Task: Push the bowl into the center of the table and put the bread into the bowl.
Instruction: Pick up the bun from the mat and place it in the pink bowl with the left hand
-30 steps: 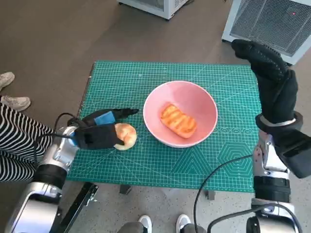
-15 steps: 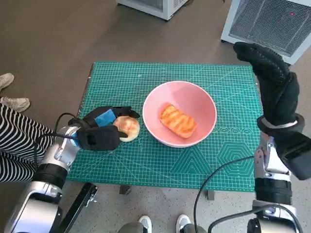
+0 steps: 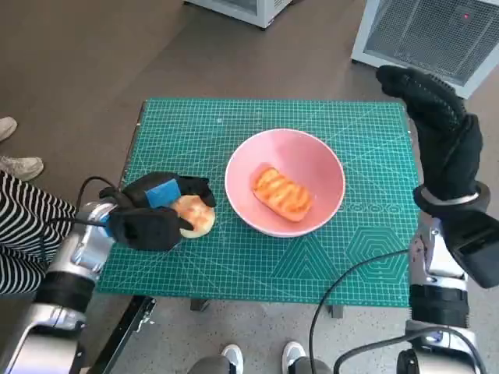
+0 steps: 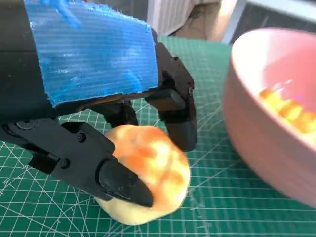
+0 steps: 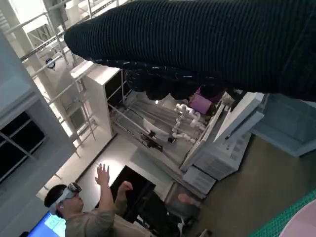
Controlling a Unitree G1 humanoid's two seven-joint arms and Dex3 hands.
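— What was nearest the robot on the table?

— Its left hand (image 3: pixel 156 212), on the near-left part of the green cutting mat (image 3: pixel 257 265). The black fingers (image 4: pixel 175 116) were wrapped around a round, pale bread roll (image 3: pixel 195 215), with the thumb pressed against one side and the other fingers curled over the far side. The roll was clasped, and its underside looked to be touching the mat, though I could not tell for certain.

— And the bowl?

— The pink bowl (image 3: pixel 312 160) stood just beside that roll, toward the robot's right, about in the middle of the mat. A gap showed between roll and bowl wall in the left wrist view. Inside the bowl lay a second piece, an orange grilled bread (image 3: pixel 282 194) with darker stripes, resting on the bottom.

— Where was the other hand?

— The right hand (image 3: pixel 437 125), in its black knitted glove, was raised over the far-right edge of the table, well apart from the bowl. It carried nothing; its fingers were stretched out and gently bent forward.

— Anything beyond the table?

— On the left, a striped trouser leg (image 3: pixel 23 226) and a pale shoe (image 3: pixel 19 166). Past the far edge stood a white grilled unit (image 3: pixel 437 35) on the floor. The right wrist view showed a person (image 5: pixel 84 212) wearing a headset, hands lifted.
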